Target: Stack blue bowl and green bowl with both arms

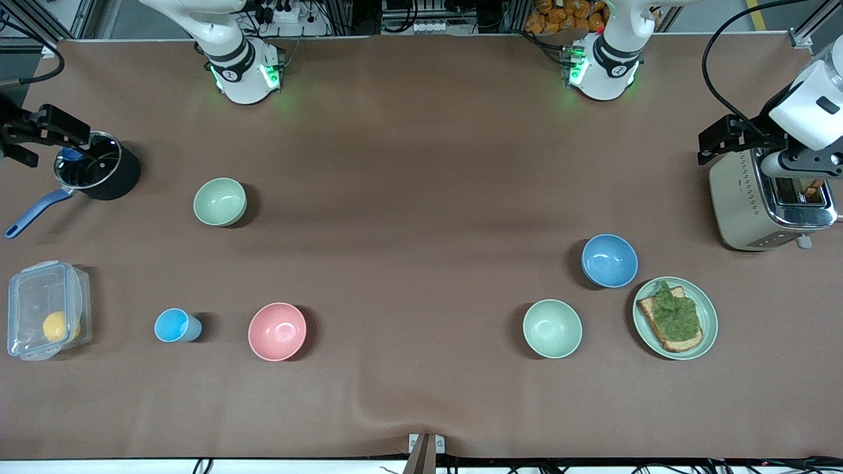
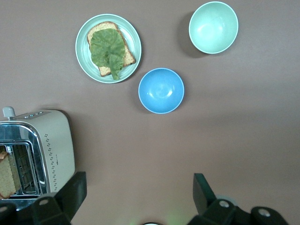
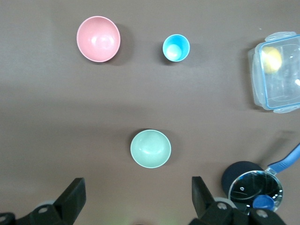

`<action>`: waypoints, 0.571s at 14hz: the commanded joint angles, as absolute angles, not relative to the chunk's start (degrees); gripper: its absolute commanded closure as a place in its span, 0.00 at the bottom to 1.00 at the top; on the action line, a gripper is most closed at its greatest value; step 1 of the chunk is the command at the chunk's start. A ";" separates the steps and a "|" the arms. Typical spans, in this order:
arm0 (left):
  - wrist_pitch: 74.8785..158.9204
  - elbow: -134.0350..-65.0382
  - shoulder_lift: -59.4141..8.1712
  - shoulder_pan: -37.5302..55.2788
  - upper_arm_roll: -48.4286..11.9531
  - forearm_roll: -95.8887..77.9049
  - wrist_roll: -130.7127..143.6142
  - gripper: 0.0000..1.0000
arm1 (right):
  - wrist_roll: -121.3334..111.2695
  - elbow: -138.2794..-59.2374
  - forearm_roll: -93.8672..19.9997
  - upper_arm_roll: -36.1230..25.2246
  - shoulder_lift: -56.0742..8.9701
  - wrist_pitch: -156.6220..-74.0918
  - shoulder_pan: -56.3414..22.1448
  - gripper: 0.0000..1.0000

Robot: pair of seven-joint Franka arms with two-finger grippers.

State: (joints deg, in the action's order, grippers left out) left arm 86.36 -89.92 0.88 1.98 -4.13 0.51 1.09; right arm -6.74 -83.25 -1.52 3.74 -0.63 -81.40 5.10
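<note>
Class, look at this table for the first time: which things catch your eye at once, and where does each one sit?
The pink bowl stands out near the front camera toward the right arm's end, beside a small light-blue cup. Toward the left arm's end, the blue bowl sits beside a green plate of toast with a leaf on it. Both grippers, the left gripper and right gripper, hang open above the table.

Blue round matte bowl [image 1: 610, 261]: medium blue, faint speckle.
Sage-green round matte bowl [image 1: 219, 201]: dull green.
Mint-green round bowl [image 1: 552, 328]: pale green, whitish inside.
Pink round bowl [image 1: 277, 331]: plain pink.
Small plastic cup [image 1: 176, 325]: light blue.
Flat round plate [image 1: 710, 316]: pale green.
Boxy metal toaster [image 1: 744, 204]: cream, dotted pattern.
Table covering [image 1: 421, 197]: brown.
</note>
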 commanded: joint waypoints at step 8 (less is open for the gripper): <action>85.61 -88.86 0.44 2.55 -4.22 -0.18 -0.26 0.00 | -6.77 -84.29 0.35 4.83 0.18 -80.77 6.42 0.00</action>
